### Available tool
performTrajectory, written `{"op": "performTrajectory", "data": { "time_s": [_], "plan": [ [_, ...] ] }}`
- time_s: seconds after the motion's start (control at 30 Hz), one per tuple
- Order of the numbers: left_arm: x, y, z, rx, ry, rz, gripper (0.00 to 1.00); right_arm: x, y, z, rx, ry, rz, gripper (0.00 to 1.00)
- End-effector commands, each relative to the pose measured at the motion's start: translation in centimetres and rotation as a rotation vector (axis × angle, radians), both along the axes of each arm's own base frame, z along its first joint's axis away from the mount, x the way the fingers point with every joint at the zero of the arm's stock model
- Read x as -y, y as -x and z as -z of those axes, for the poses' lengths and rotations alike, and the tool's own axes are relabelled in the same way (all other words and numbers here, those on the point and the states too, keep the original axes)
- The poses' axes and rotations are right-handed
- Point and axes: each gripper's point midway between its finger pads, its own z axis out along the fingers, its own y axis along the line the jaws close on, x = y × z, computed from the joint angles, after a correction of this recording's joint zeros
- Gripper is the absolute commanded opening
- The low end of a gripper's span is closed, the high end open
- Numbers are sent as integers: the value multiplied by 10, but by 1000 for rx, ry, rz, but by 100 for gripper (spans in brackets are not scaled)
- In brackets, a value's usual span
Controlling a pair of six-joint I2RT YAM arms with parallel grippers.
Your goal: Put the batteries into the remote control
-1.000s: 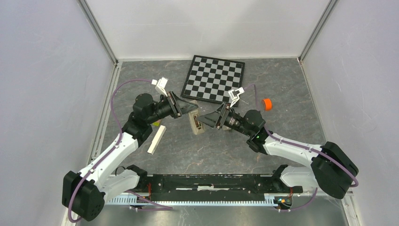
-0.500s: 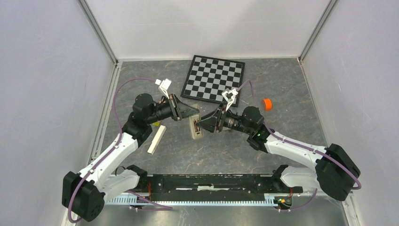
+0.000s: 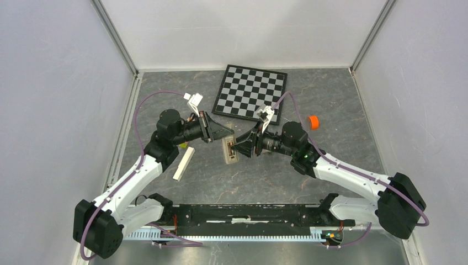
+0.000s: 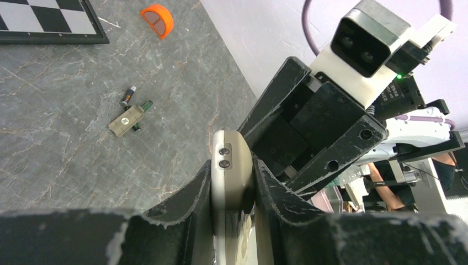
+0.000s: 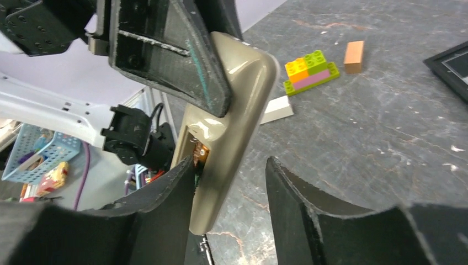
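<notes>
My left gripper (image 3: pixel 225 134) is shut on the upper end of the remote control (image 3: pixel 229 149) and holds it edge-up above the table. In the left wrist view the remote (image 4: pixel 232 165) sits clamped between both fingers. My right gripper (image 3: pixel 239 148) is open around the remote's lower end (image 5: pixel 232 110). One finger (image 5: pixel 165 204) lies against the side with the open recess, and the other (image 5: pixel 298 204) stands apart. Two batteries (image 4: pixel 128 95) (image 4: pixel 145 104) lie on the table beside a small beige cover plate (image 4: pixel 126 120).
A chessboard (image 3: pixel 251 91) lies at the back. An orange round cap (image 3: pixel 313 122) sits right of it. A long cream block (image 3: pixel 184 163) lies under the left arm. Stacked toy bricks (image 5: pixel 310 69) and a small tan block (image 5: pixel 354 55) lie near it.
My right gripper has closed in on the remote's lower end. The left gripper has kept hold of the remote, which has turned slightly.
</notes>
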Motion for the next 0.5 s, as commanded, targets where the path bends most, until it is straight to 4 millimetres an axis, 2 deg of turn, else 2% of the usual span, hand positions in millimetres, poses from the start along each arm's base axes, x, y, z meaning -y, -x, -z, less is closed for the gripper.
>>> {"op": "performTrajectory", "data": {
  "time_s": [0.0,0.07,0.17,0.23,0.33,0.37,0.47],
  "plan": [
    [-1,1,-18,77,-1,15,2,10,-13,-13,86,48,65,62],
    [-4,-2,-13,71,-22,-7,2,13,-12,-19,82,41,75,69],
    [-12,-11,1,45,-78,-80,2,21,-12,-22,67,58,106,73],
    [-21,-19,12,32,-126,-147,2,31,-18,-10,30,116,172,73],
    [-29,-23,23,13,-167,-193,2,53,-31,17,-28,250,300,71],
    [-30,-23,25,15,-173,-201,2,66,-35,34,-61,325,355,71],
    [-34,-23,25,30,-181,-216,2,104,-49,66,-81,504,525,68]
  ]
}}
